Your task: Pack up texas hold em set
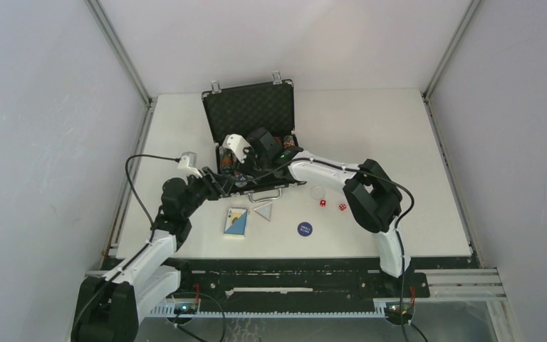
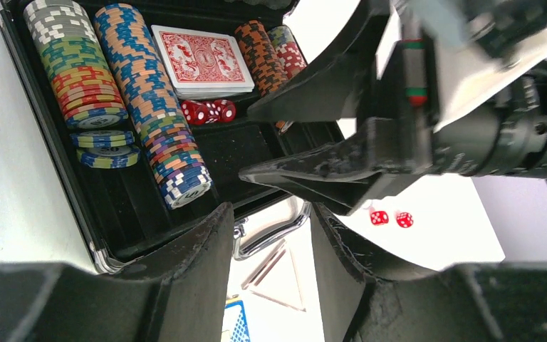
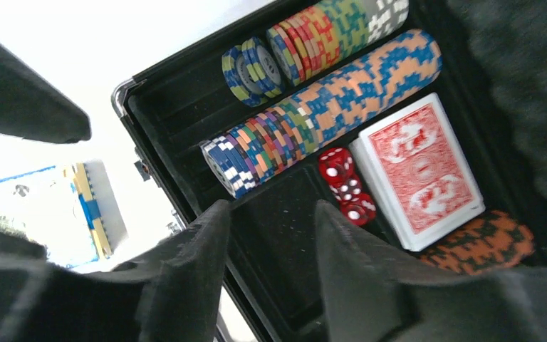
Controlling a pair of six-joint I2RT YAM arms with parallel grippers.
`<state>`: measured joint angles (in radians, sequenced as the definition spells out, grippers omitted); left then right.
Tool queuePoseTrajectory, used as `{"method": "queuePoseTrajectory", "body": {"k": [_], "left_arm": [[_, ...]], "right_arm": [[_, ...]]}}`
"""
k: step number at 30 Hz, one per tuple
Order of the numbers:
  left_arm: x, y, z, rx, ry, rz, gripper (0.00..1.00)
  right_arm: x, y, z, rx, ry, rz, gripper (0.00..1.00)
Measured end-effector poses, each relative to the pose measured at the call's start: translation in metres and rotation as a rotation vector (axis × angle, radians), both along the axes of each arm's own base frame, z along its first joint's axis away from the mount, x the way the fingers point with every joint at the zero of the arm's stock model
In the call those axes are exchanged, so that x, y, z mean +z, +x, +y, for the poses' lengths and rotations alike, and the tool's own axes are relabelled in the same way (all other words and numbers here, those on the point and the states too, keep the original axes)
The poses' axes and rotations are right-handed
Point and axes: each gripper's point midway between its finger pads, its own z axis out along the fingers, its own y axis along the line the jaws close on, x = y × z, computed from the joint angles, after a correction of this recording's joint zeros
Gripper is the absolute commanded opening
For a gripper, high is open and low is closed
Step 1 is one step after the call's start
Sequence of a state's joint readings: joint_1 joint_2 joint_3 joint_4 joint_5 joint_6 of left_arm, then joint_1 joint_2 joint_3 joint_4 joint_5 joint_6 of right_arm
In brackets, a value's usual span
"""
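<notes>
The black briefcase [image 1: 249, 107] lies open, lid up. Its tray holds rows of striped chips [image 2: 149, 100], a red deck [image 2: 201, 60] and three red dice [image 3: 347, 185]. My right gripper [image 3: 271, 210] hangs open over an empty slot of the tray, nothing between its fingers; it also shows in the left wrist view as the right gripper [image 2: 246, 142]. My left gripper [image 2: 271, 214] is open and empty above the briefcase's front left corner. On the table lie a blue deck [image 1: 236, 221], two red dice [image 1: 332, 205], a blue disc [image 1: 305, 229] and a pale disc [image 1: 318, 192].
A clear triangular piece [image 1: 263, 209] lies just in front of the case handle, between the blue deck and the dice. Both arms cross over the case's front edge. Grey walls close in the white table [image 1: 399, 142] on three sides.
</notes>
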<state>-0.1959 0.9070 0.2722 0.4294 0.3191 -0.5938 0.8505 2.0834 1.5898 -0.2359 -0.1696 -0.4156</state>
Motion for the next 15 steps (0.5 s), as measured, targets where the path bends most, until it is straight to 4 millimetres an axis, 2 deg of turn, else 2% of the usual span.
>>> {"method": "queuePoseTrajectory", "body": {"k": [3, 7, 12, 13, 14, 15], "left_arm": [[0.002, 0.000, -0.001, -0.004, -0.003, -0.006, 0.48], [0.004, -0.001, -0.001, -0.007, -0.006, -0.012, 0.49], [0.012, 0.000, 0.000, 0.009, -0.023, -0.030, 0.48], [0.014, 0.001, 0.001, 0.021, -0.034, -0.031, 0.62], [0.016, 0.002, 0.003, 0.040, -0.052, -0.028, 0.84], [0.016, 0.003, 0.005, 0.061, -0.067, -0.022, 0.99]], "right_arm": [[0.018, -0.001, -0.002, -0.011, 0.032, -0.015, 0.64], [0.033, -0.001, -0.006, -0.033, 0.078, -0.025, 0.61], [0.036, -0.008, -0.034, -0.192, 0.146, 0.069, 0.60], [0.037, -0.008, -0.044, -0.240, 0.159, 0.091, 0.60], [0.039, -0.006, -0.054, -0.284, 0.170, 0.104, 0.60], [0.041, -0.006, -0.066, -0.328, 0.178, 0.110, 0.60]]}}
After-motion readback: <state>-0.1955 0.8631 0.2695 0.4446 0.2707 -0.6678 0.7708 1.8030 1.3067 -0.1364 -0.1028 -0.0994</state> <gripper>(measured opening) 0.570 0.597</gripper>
